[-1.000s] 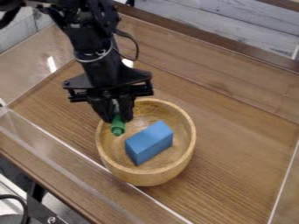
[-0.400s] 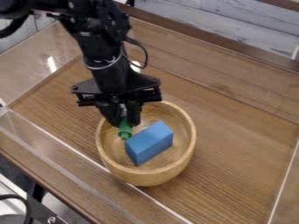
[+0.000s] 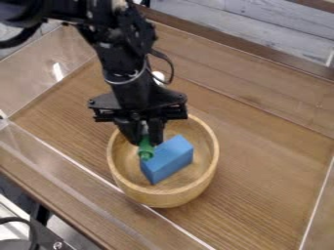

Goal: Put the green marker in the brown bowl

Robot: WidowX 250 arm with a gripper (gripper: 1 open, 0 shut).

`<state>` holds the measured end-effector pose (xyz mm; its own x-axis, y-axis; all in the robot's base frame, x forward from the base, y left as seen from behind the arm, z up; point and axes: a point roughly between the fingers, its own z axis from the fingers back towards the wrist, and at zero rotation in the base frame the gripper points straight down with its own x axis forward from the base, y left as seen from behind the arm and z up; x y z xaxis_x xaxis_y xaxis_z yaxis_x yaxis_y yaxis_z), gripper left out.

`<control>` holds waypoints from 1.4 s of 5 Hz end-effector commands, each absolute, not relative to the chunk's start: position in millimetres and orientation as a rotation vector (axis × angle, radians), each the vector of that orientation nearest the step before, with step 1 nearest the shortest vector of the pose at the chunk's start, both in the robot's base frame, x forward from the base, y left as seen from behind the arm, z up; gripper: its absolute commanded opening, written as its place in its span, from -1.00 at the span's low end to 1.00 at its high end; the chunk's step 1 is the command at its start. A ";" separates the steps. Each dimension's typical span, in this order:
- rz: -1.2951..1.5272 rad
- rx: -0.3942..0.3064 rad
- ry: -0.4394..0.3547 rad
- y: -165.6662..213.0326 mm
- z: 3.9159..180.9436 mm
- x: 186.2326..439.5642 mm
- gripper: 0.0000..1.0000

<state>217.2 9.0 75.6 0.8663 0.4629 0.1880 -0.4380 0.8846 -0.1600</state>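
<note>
The brown bowl [image 3: 120, 168] sits on the wooden table at lower centre. My black gripper [image 3: 144, 135] points down over the bowl's inside, shut on the green marker [image 3: 146, 149]. Only the marker's green lower end shows below the fingers, hanging over the blue block's left corner. The rest of the marker is partly hidden between the fingers.
A blue rectangular block [image 3: 169, 159] lies inside the bowl, right of centre. Clear plastic walls [image 3: 39, 161] fence the table at the front and left. The table's far edge [image 3: 248, 49] runs along the top right.
The gripper with the marker has shifted a little to the right and slightly lower, from the bowl's left rim toward its middle, nearer the blue block.
</note>
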 end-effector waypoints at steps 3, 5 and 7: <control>0.421 -0.097 -0.244 -3.8 75.8 220.0 1.00; 0.407 -0.090 -0.243 -11.0 73.5 217.8 1.00; 0.405 -0.099 -0.229 -13.8 86.1 221.0 1.00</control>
